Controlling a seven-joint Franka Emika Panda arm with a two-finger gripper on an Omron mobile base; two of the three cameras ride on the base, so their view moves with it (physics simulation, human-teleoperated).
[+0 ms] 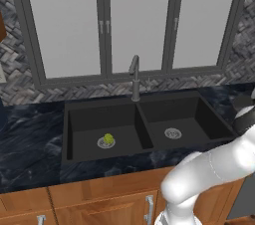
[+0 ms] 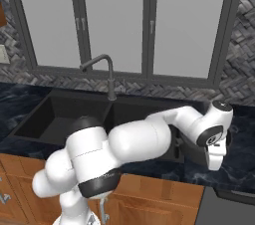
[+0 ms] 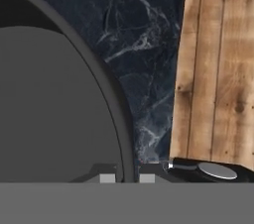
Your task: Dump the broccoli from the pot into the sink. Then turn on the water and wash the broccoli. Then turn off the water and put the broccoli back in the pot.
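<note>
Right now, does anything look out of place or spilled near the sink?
Nothing is spilled. The broccoli lies on the drain of the left basin of the sink, which suits the task. The faucet runs no visible water.

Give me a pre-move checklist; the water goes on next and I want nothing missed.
1. Broccoli in the sink: ok, on the left basin's drain.
2. Pot emptied: ok, the inside seen is bare.
3. Pot resting on the counter: cannot tell.
4. Gripper free: not ok, shut on the pot's rim.
5. Faucet aimed at the broccoli's basin: ok, the spout points left.
6. Water off: ok, no stream seen.
</note>
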